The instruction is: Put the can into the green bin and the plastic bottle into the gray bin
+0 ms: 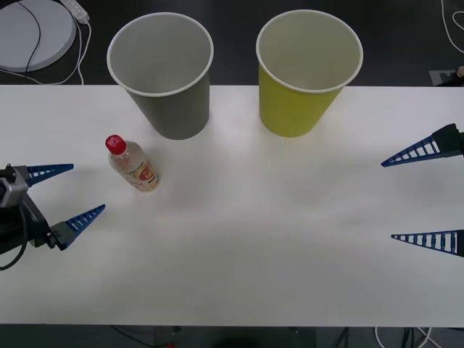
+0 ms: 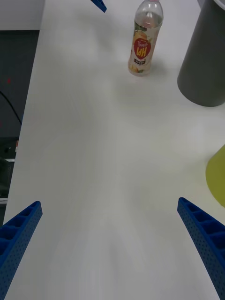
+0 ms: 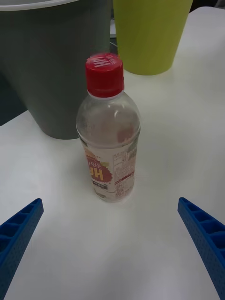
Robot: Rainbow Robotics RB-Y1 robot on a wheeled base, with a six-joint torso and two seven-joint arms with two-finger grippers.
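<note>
The plastic bottle [image 1: 133, 164] stands upright on the white tabletop [image 1: 246, 239], just in front of the gray bin [image 1: 163, 72]; the green bin [image 1: 304, 72] stands beside that bin. The left gripper [image 1: 65, 192], fingers spread apart, hovers near the bottle. The right gripper [image 1: 424, 196], also spread wide, waits at the tabletop's right edge, well apart from both bins.
</note>
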